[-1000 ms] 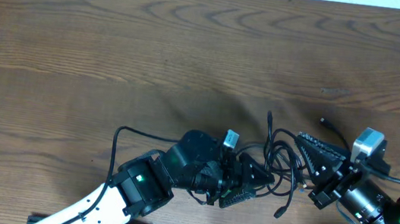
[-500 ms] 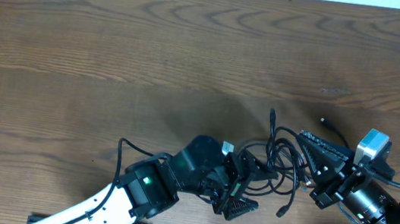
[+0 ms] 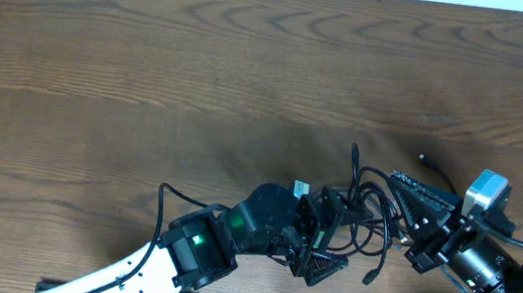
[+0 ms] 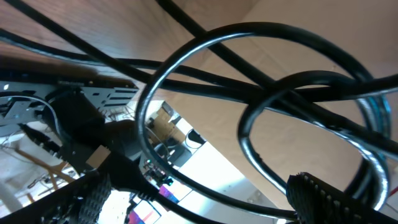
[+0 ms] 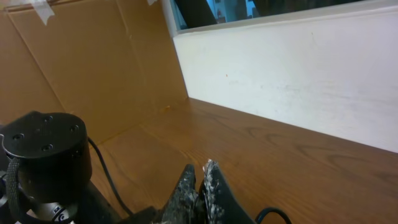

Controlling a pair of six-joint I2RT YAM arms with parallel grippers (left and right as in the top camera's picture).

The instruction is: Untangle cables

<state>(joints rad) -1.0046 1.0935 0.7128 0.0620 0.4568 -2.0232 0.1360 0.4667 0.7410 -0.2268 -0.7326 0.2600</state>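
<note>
The cables [image 3: 370,202] are thin black cords tangled in loops at the near right of the table, with plug ends sticking out at the back [image 3: 354,154] and front [image 3: 365,277]. My left gripper [image 3: 334,239] is open, its two fingers either side of the tangle's left loops. In the left wrist view the cable loops [image 4: 249,81] fill the frame, with strands running between the open jaws [image 4: 205,208]. My right gripper [image 3: 408,188] lies at the tangle's right side, fingers pressed together [image 5: 202,169], seemingly pinching a cable; a cable loop [image 5: 273,214] shows beside them.
The wooden table [image 3: 201,69] stretches far to the back and left. A thicker black arm cable [image 3: 160,199] loops off the left arm. A cardboard wall [image 5: 81,68] and a white wall [image 5: 292,68] border the table.
My left gripper has moved right and turned, bringing its open fingers around the left loops of the tangle. The right gripper has stayed in place.
</note>
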